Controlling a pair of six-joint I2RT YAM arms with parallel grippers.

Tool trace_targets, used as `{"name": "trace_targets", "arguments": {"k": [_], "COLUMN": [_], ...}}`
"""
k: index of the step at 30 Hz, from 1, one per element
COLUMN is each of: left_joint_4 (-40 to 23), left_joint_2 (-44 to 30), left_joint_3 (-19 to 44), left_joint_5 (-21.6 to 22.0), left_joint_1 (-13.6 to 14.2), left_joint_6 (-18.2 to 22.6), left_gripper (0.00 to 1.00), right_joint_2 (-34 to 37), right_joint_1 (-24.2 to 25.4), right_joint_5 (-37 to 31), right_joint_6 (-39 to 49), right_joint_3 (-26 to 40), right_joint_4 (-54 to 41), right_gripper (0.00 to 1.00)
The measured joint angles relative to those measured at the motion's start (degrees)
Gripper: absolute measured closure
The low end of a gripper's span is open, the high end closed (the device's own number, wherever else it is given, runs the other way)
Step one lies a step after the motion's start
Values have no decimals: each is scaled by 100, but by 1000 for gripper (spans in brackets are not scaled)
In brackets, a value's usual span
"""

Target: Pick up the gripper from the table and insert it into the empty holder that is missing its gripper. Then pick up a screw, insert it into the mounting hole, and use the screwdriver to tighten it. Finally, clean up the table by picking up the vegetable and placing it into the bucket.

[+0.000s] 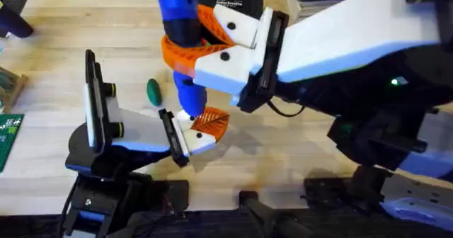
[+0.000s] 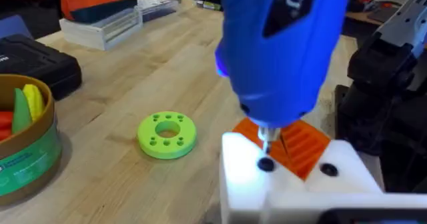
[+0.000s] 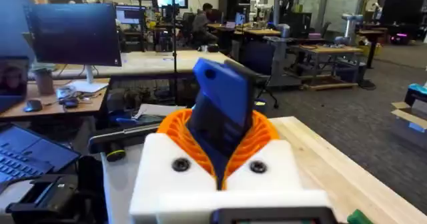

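While the desk (image 1: 297,160) takes up most of the overhead view, the right end effector (image 1: 185,43) is clenched on the blue screwdriver (image 1: 180,25), holding it upright with its metal tip down on a dark screw (image 2: 265,164) in the left end effector (image 1: 202,128). The left one is clenched. An orange gripper (image 2: 300,144) sits in its white holder (image 2: 293,184). Nearby on the desk: bucket (image 2: 27,151), green disc (image 2: 167,135), small green vegetable (image 1: 153,91).
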State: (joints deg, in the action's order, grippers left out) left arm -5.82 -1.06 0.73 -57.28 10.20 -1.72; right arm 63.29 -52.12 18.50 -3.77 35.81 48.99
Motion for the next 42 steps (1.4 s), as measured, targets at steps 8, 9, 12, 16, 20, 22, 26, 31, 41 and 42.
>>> {"name": "trace_targets", "arguments": {"k": [8, 9, 12, 16, 20, 22, 26, 31, 41, 42], "left_joint_4": [0, 0, 0, 0, 0, 0, 0, 0, 0, 0], "left_joint_2": [0, 0, 0, 0, 0, 0, 0, 0, 0, 0], "left_joint_3": [0, 0, 0, 0, 0, 0, 0, 0, 0, 0], "left_joint_5": [1, 2, 0, 2, 0, 1, 0, 2, 0, 0], "left_joint_1": [0, 0, 0, 0, 0, 0, 0, 0, 0, 0], "left_joint_6": [0, 0, 0, 0, 0, 0, 0, 0, -2, 0], "left_gripper": [997, 997, 997, 997, 997, 997, 997, 997, 997, 997], "right_joint_2": [0, 0, 0, 0, 0, 0, 0, 0, 146, 146], "right_joint_1": [-125, -122, -122, -122, -122, -122, -122, -127, -188, -188], "right_joint_5": [2, 2, 2, 2, 2, 2, 2, 2, -2, 0], "right_joint_6": [73, 85, 121, 174, 214, 229, 233, 232, 249, 249], "right_joint_3": [1, 0, 1, 0, 0, 1, 1, 0, 0, 0], "right_joint_4": [26, 26, 26, 26, 32, 73, 185, 175, 200, 199], "right_gripper": [972, 972, 972, 972, 972, 972, 972, 972, 972, 972]}}
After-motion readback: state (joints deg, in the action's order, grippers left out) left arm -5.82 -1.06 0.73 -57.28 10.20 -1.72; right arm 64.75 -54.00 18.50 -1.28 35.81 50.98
